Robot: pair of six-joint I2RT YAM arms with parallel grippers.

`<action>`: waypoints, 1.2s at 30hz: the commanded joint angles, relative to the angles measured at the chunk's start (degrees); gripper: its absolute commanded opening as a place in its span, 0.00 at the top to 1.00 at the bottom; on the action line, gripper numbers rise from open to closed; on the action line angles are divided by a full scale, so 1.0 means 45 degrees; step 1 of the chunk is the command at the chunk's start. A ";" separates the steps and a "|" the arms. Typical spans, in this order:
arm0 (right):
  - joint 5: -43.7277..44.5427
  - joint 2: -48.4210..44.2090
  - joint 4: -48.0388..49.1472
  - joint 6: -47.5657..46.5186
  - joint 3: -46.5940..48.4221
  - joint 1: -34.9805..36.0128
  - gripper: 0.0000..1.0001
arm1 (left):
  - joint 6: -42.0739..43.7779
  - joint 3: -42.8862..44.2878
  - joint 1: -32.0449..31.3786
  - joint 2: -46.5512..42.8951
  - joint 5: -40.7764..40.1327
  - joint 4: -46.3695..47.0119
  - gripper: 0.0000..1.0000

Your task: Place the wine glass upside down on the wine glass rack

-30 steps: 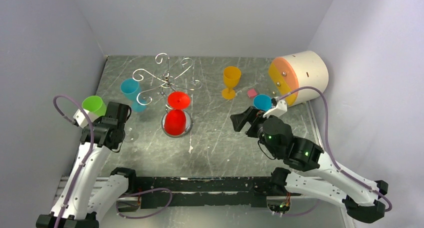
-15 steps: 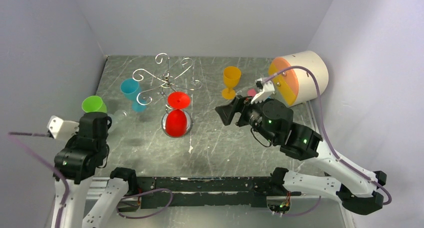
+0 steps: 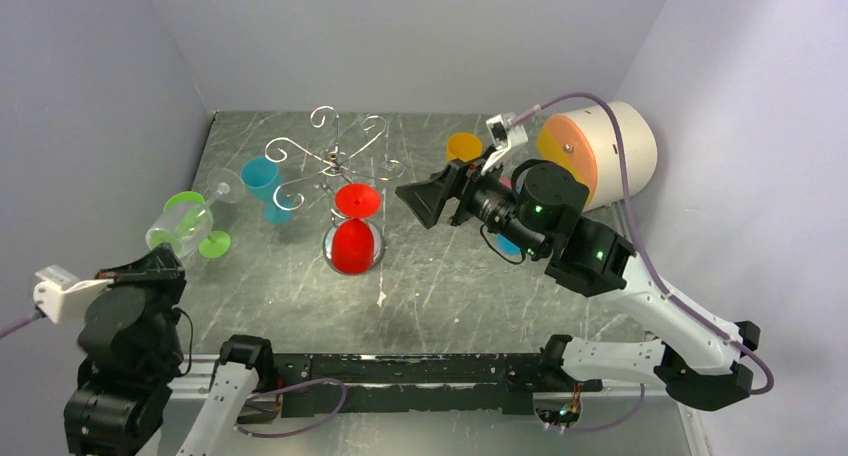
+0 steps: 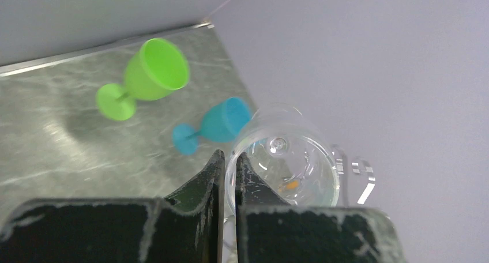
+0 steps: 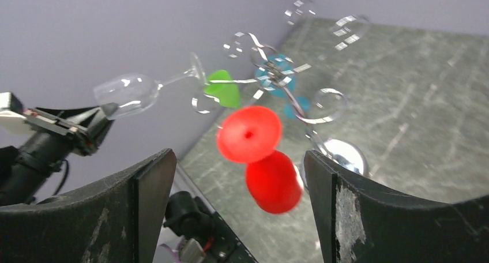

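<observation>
wine glass [image 4: 284, 172]: clear, tilted, aloft | left claw [image 4: 229, 173]: clamped on rim | right claw [image 5: 237, 169]: apart

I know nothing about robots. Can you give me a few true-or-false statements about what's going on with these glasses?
1. The left gripper pinches the rim of a clear wine glass. True.
2. The red glass stands upright on the table. False: it sits upside down on the wine glass rack.
3. The right gripper is open and holds nothing. True.
4. The clear wine glass already hangs on the rack. False: it is held in the air, left of the rack and apart from it.
</observation>
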 commanded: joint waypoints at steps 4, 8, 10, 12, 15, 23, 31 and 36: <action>-0.1982 0.0770 0.2941 -0.0318 0.0619 -0.0034 0.21 | 0.1758 0.0268 0.0110 -0.1462 0.2451 0.4509 0.93; -0.2579 0.1820 0.3717 -0.0332 0.1432 -0.0023 0.39 | 0.2318 0.0021 0.0116 -0.1823 0.4037 0.5861 0.93; -0.3013 0.2441 0.3911 -0.0091 0.2030 -0.0034 0.42 | 0.2612 -0.0004 0.0110 -0.1921 0.4667 0.6271 0.93; -0.3502 0.3037 0.4095 0.0057 0.2656 -0.0007 0.44 | 0.2755 -0.0121 0.0114 -0.2090 0.5236 0.6751 0.93; -0.3737 0.3778 0.4754 0.0130 0.3249 0.0091 0.47 | 0.2624 -0.0722 0.0109 -0.2528 0.6294 0.7823 0.93; -0.3674 0.5672 0.4758 -0.1191 0.5058 0.0886 0.53 | 0.2308 -0.0905 0.0120 -0.2276 0.8125 0.8497 0.93; -0.0960 0.5962 0.4281 -0.3192 0.5281 0.1812 0.61 | 0.2279 -0.1022 0.0128 -0.2087 0.8767 0.8653 0.93; 0.0122 0.5993 0.4194 -0.4392 0.5215 0.2162 0.74 | 0.2356 -0.0965 0.0128 -0.2113 0.8640 0.8249 0.93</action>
